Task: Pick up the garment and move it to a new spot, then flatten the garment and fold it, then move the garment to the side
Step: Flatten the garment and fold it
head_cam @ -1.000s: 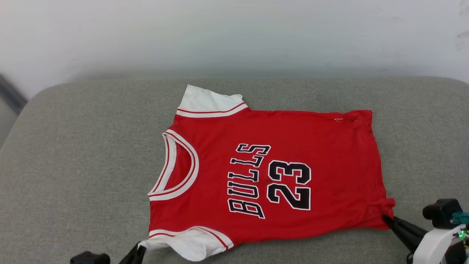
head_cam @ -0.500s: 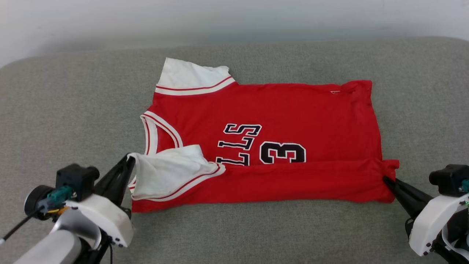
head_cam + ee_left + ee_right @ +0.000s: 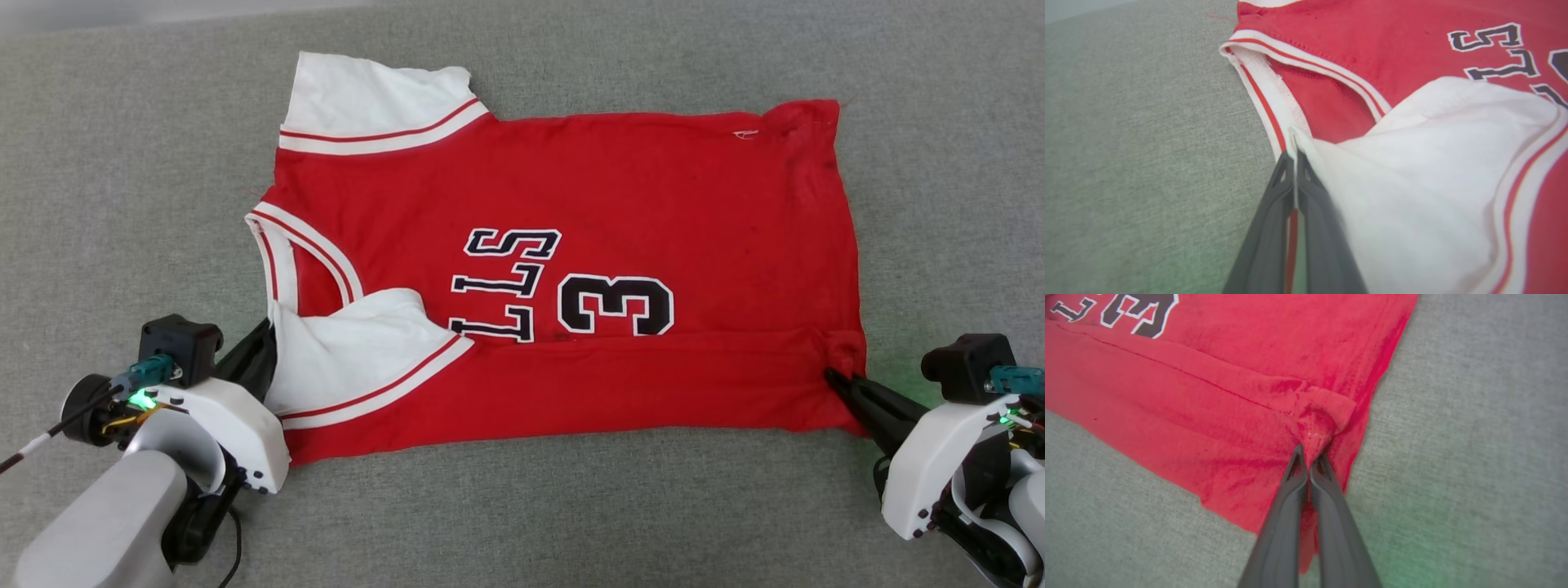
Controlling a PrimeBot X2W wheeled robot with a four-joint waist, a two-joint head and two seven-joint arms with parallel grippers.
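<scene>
The red garment (image 3: 620, 188) lies print-up on the grey cushion, collar to the left, hem to the right. Its near long edge is folded over onto the front, hiding the lower part of the black print. My left gripper (image 3: 269, 331) is shut on the tip of the near white sleeve (image 3: 1412, 171), holding it over the collar trim (image 3: 1265, 106). My right gripper (image 3: 834, 377) is shut on the bunched near hem corner (image 3: 1316, 424). The far white sleeve (image 3: 367, 102) lies flat at the upper left.
The grey cushion (image 3: 122, 163) stretches around the shirt on all sides, with bare fabric left of the collar, right of the hem and in front of the fold. A pale wall strip (image 3: 98, 8) shows at the top left.
Both grippers have carried the near edge of the garment away from me, folding it over the front and covering the lower print. The camera has tilted down and closer.
</scene>
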